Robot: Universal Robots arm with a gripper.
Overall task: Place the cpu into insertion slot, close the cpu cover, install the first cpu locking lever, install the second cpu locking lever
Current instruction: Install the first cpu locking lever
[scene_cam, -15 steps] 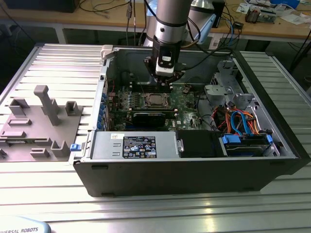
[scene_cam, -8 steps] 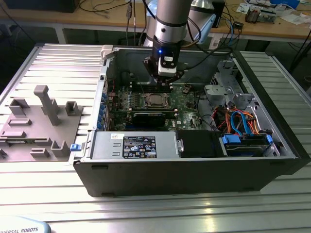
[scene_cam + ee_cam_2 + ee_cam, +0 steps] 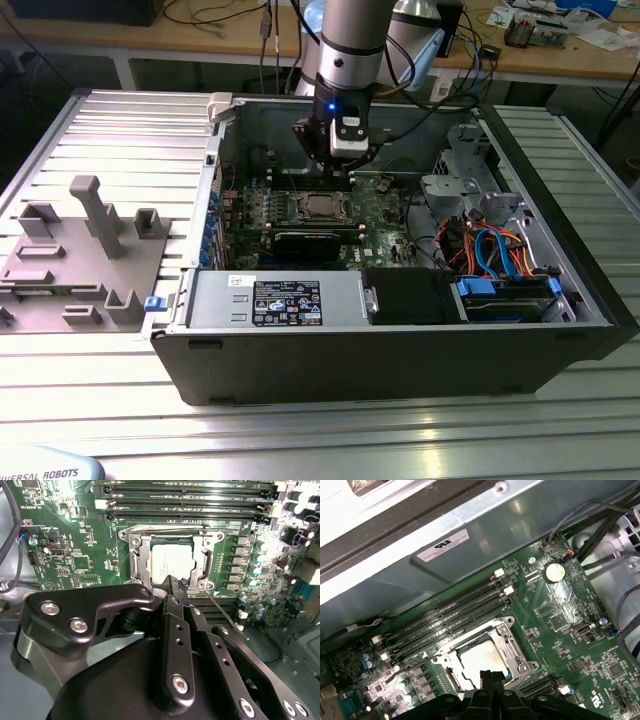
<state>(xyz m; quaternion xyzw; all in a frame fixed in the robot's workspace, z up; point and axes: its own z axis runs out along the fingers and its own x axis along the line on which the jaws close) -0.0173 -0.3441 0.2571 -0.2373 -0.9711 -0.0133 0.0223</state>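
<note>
- Well off to the exterior view's left of the insertion slot, a grey fixture tray lies on the ribbed metal worktop.
- The open computer case stands around the slot, and its labelled power supply sits between the slot and the case's near wall.
- The cpu is seated in the slot with its silvery top up, as seen in both wrist views.
- The cpu cover lies flat over the slot, framing the chip.
- A thin wire lever slants away from one corner of the slot across the green board.
- The gripper hangs just over the slot's edge. Its fingers are clenched together with nothing visible between them.
- To the exterior view's right of the slot, blue and orange cables run inside the case.
</note>
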